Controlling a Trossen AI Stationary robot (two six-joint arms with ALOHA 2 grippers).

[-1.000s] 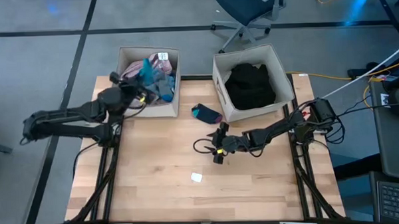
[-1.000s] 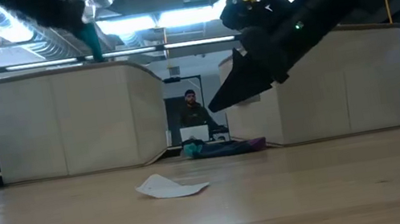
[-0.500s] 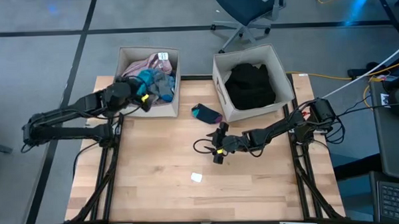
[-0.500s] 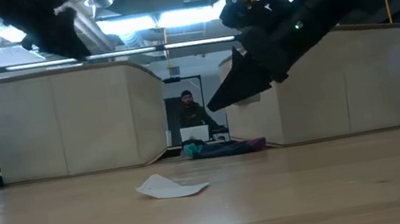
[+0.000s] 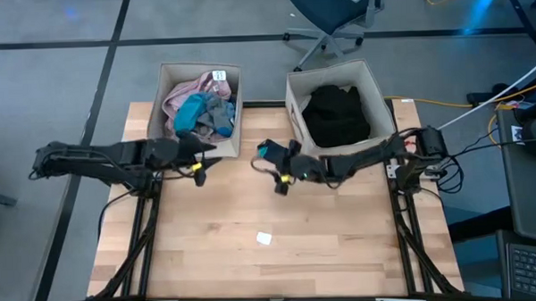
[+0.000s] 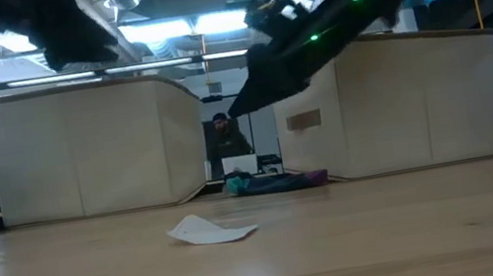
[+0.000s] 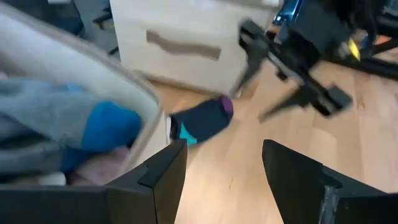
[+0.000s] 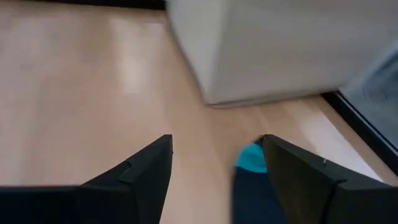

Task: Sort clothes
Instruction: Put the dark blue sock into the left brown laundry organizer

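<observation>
Both arms moved: right gripper (image 5: 270, 156) now hovers spread at the navy-teal sock (image 5: 270, 150), lying left-right; left gripper (image 5: 202, 162), released, left the left bin (image 5: 232, 143). No legible writing.

Overhead, table-level, two wrist cameras

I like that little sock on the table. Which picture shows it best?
The left wrist view: the sock lies whole, navy with teal and purple ends. The high view shows it small beside the right gripper; the low view, far off; the right wrist view, a sliver.
</observation>
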